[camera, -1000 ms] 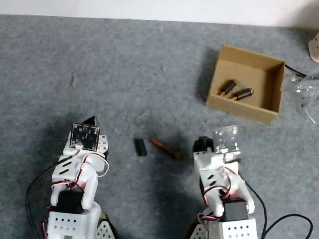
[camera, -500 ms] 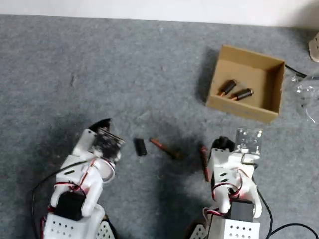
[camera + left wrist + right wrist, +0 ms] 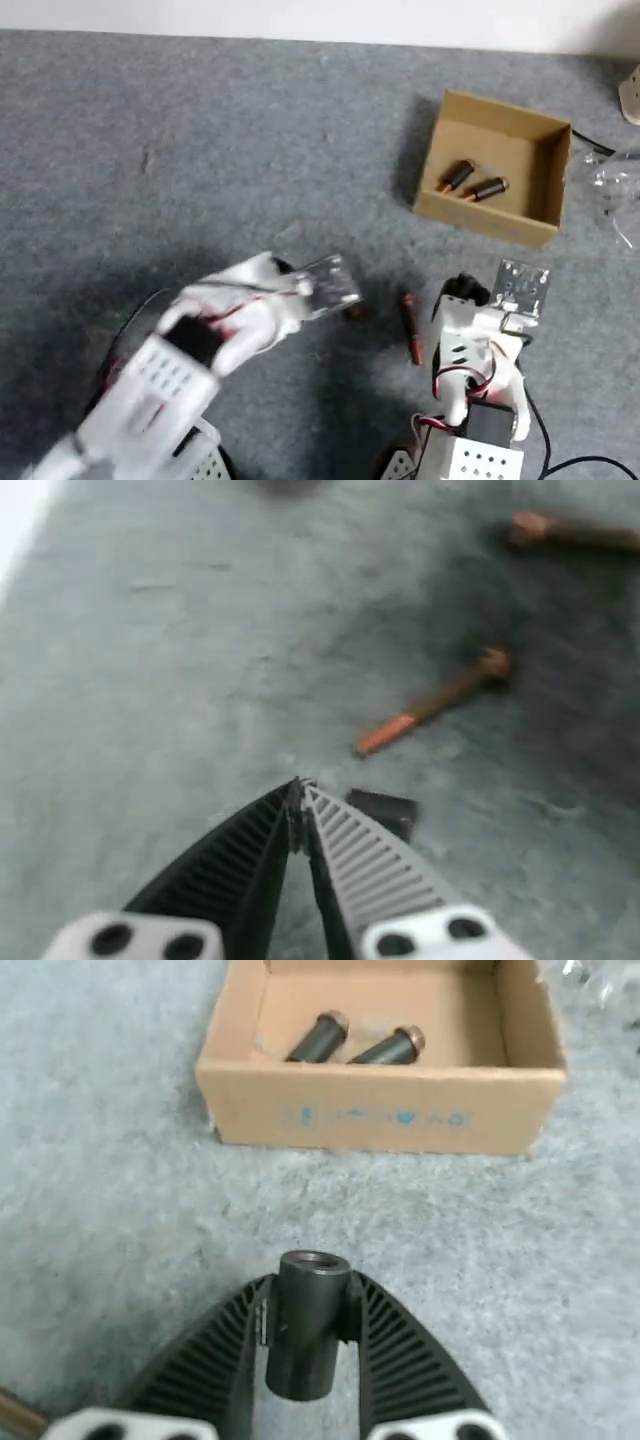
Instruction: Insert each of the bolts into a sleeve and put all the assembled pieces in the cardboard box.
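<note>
My right gripper [image 3: 305, 1285] is shut on a black sleeve [image 3: 303, 1335], held upright above the carpet in front of the cardboard box [image 3: 380, 1110]. Two assembled pieces [image 3: 318, 1036] lie inside the box [image 3: 495, 168]. One rust-coloured bolt [image 3: 409, 327] lies on the carpet just left of the right arm [image 3: 475, 345]. My left gripper [image 3: 301, 788] is shut and empty, its tips low over the carpet. A second black sleeve [image 3: 385, 810] peeks out beside one finger, and a bolt [image 3: 435, 700] lies just beyond the tips. Another bolt [image 3: 575, 532] lies farther off. The left arm [image 3: 250, 310] slants across the table's middle.
Clear plastic pieces [image 3: 605, 180] and a cable lie right of the box. A pale strip [image 3: 300, 18] runs along the carpet's far edge. Grey carpet stretches open at the far left and centre.
The left arm has swung right and forward, now covering the loose sleeve and bolt in the high view. The right arm shifted right, uncovering a second bolt beside it.
</note>
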`<state>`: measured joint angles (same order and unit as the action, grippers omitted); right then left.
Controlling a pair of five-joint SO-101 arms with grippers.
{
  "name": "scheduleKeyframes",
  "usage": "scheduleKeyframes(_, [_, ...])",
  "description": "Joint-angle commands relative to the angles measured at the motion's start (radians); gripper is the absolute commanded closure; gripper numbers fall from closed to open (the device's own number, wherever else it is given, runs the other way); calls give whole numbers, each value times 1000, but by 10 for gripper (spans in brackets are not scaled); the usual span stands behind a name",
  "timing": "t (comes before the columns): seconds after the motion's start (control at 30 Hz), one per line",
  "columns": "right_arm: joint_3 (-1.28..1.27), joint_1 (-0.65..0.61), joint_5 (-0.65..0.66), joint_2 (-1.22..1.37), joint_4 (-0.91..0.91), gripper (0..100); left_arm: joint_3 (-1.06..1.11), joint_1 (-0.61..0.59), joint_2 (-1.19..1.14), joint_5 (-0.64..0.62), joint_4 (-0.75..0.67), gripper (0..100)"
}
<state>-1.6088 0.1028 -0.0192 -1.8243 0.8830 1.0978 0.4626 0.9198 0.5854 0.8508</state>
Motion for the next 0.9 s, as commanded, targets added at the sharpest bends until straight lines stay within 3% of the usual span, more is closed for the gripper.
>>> scheduleKeyframes(0.0, [4,36,-14,-13,-51,995,-200,97,-341,95,-15,989])
scheduleKeyframes(0.2, [2,41,-15,-13,-61,995,-346,101,-618,204,23,980])
scheduleKeyframes(0.4, [-28,41,-11,-13,-105,995,-478,84,-789,245,58,831])
scheduleKeyframes(0.5, [-28,41,-11,-13,-105,995,-530,56,-869,302,60,829])
scheduleKeyframes(0.87, [-30,41,-11,-13,-105,995,-734,53,-1107,299,60,826])
